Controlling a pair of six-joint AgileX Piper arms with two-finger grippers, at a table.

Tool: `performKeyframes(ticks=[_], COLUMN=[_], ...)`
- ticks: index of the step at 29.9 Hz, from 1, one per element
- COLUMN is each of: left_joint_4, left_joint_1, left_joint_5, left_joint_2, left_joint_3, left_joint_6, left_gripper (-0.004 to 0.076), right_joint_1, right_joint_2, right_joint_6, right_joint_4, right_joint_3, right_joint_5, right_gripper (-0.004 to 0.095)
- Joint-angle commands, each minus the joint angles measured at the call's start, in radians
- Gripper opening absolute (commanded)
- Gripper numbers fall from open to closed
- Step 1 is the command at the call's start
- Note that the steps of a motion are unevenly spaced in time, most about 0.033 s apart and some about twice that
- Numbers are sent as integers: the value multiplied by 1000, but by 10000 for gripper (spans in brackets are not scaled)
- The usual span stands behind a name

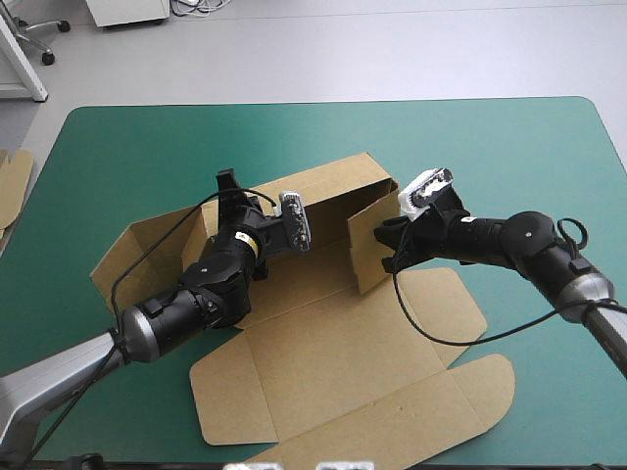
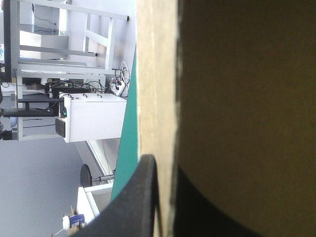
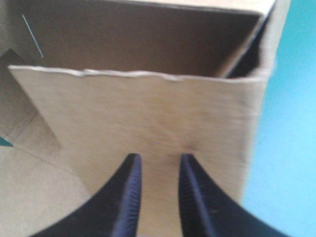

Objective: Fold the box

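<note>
Beyond the far edge lies pale grey floor [image 1: 392, 49]; the teal-green cover [image 1: 509, 157] carries my box [image 1: 333, 343], a cut sheet of brown board, near the table's middle, with back and side walls raised and the lid panel flat toward the near edge. My left arm reaches in low from the near left corner, and the left gripper [image 1: 228, 188] is clamped on the back wall's top edge, board pinched between its black fingers. My right arm comes across from the right, elbow bent. The right gripper [image 1: 385, 248] points at the outer face of the raised right-hand wall, fingers a narrow gap apart with nothing between them. I cannot tell whether their tips touch it. The left arm hides part of the box's floor. A strip of spare brown board [image 1: 12, 186] shows at the table's left edge.
</note>
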Motion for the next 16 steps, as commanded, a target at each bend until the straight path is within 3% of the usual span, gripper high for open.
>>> performKeyframes(ticks=[1, 5, 10, 16], left_joint_4=[-102, -102, -109, -111], left_joint_1=[-15, -15, -15, -15], left_joint_5=[-71, -71, -71, -69], left_joint_2=[-13, -13, -13, -13], left_joint_3=[-6, -6, -6, -6], left_joint_6=[-25, -34, -40, -40], left_gripper=[-14, -14, -14, -14], right_joint_1=[-4, -4, -4, -87], right_joint_2=[-87, -159, -241, -227], right_joint_6=[125, 293, 339, 539], right_joint_4=[-137, -291, -332, -340], right_joint_3=[-34, -34, -44, -190], right_joint_5=[-36, -52, -69, -63], right_gripper=[-31, -18, -18, -18])
